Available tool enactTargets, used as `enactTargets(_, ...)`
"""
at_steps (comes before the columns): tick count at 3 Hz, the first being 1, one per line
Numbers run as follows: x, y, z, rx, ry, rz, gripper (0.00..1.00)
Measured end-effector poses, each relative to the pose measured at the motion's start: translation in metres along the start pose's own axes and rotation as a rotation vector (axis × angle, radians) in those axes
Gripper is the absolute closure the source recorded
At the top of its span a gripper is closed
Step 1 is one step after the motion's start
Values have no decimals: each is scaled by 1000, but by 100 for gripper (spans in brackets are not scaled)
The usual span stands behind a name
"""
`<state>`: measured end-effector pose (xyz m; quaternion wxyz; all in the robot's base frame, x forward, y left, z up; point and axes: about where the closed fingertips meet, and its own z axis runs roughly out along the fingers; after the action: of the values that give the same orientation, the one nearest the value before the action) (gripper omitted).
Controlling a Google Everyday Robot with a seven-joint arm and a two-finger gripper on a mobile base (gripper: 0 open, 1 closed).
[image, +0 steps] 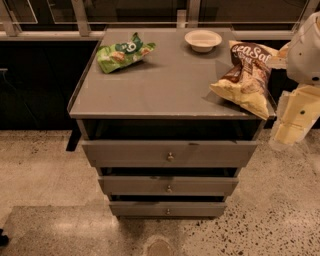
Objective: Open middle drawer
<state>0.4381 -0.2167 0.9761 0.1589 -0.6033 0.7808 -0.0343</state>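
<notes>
One gripper (289, 129) hangs at the right edge, open. The middle drawer (169, 186) sits lower centre.

You are in what looks like an office break area. A grey cabinet (170, 155) stands on a speckled stone floor (280, 200) against glass panels (140, 10). Its surface (165, 85) carries a green snack bag (122, 52), a chip bag (245, 75) and a paper bowl (202, 40). Your gripper (292, 122) hangs at the right edge, beside the surface's front corner.
</notes>
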Motion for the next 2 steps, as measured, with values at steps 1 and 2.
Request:
enactTargets(1,0,0,0,0,0,0,0)
enactTargets(2,0,12,24,-17,-73,29,0)
